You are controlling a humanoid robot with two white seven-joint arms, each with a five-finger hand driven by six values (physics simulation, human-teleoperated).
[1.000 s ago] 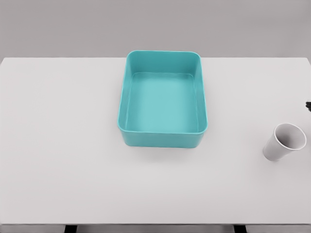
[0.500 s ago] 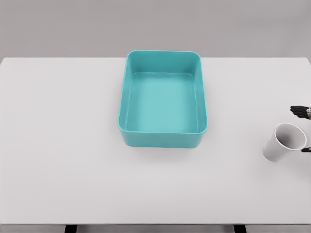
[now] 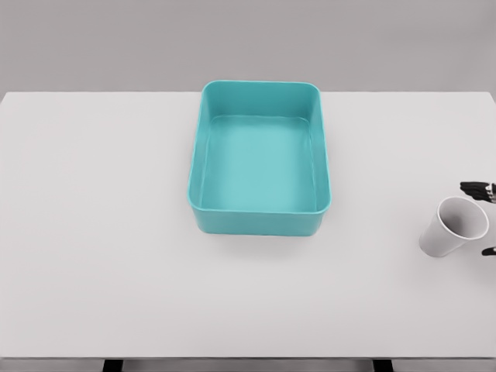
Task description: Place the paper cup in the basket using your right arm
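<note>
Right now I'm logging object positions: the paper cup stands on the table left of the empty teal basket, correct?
No. In the head view the paper cup stands on the table to the right of the empty teal basket, near the right edge.

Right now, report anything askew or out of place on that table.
Nothing spilled or damaged. The paper cup stands upright at the table's right edge, the basket sits square and empty, and the right hand's fingertips show beside the cup.
</note>
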